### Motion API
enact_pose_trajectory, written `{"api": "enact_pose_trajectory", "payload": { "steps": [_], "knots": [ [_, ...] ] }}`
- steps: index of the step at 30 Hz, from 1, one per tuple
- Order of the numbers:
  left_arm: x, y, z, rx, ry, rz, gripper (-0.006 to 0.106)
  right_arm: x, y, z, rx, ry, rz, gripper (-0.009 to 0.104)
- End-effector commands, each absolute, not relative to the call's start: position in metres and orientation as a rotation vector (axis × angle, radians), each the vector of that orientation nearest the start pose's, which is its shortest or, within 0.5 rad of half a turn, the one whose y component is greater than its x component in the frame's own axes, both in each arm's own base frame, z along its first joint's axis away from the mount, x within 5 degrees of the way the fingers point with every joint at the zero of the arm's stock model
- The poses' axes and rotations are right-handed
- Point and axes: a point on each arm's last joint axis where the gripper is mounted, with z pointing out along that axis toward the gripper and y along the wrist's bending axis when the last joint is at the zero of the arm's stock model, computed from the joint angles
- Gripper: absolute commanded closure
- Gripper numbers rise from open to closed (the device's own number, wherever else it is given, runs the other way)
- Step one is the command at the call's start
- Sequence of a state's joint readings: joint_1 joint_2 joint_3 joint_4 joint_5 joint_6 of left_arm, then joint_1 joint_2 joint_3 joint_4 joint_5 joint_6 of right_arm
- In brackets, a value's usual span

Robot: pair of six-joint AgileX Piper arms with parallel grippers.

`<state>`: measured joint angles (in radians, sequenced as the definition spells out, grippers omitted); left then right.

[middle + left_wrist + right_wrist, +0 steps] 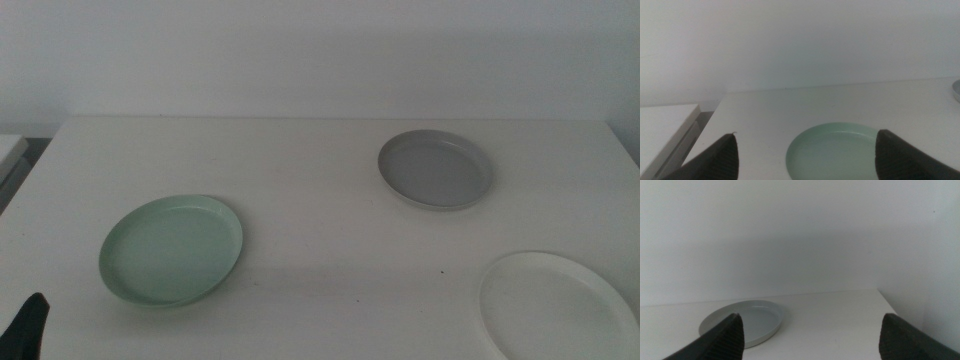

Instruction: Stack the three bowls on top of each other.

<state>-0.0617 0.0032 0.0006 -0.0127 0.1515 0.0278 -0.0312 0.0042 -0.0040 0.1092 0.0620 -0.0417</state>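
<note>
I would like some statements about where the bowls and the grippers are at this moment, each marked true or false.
1. The three bowls lie apart on the table, none stacked. True.
2. The grey bowl sits inside the mint green bowl. False: they are well apart, the grey one farther back on the right, the green one nearer on the left.
3. The white bowl is in the near right corner of the middle view. True.
4. The left gripper holds the green bowl. False: it is open and holds nothing; the bowl lies ahead of it.
5. The right gripper is shut on the grey bowl. False: it is open and empty.
</note>
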Motion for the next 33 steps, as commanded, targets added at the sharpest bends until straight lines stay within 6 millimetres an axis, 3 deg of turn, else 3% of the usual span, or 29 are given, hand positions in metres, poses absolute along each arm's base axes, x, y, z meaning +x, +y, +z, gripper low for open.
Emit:
{"api": "enact_pose_trajectory", "payload": {
  "steps": [1,7,11,16,20,28,33],
  "knots": [
    [0.056,-0.004,0.201,0.060,1.621,-0.039,0.007,0.056,-0.001,0.208,0.081,1.539,0.052,0.002],
    [0.056,-0.004,0.201,0.060,1.621,-0.039,0.007,0.058,0.000,0.201,0.127,1.651,0.109,0.002],
    [0.056,-0.004,0.201,0.060,1.621,-0.039,0.007,0.073,0.001,0.234,0.118,1.758,0.100,0.002],
    [0.056,-0.004,0.201,0.060,1.621,-0.039,0.007,0.103,0.003,0.279,0.101,2.109,0.121,0.002],
    [0.056,-0.004,0.201,0.060,1.621,-0.039,0.007,0.130,-0.003,0.298,0.038,2.310,0.004,0.002],
    [0.056,-0.004,0.201,0.059,1.621,-0.040,0.007,0.159,-0.002,0.283,0.057,2.490,0.025,0.002],
    [0.056,-0.004,0.201,0.059,1.621,-0.040,0.007,0.172,-0.006,0.269,0.201,2.623,0.023,0.003]
  ]
}}
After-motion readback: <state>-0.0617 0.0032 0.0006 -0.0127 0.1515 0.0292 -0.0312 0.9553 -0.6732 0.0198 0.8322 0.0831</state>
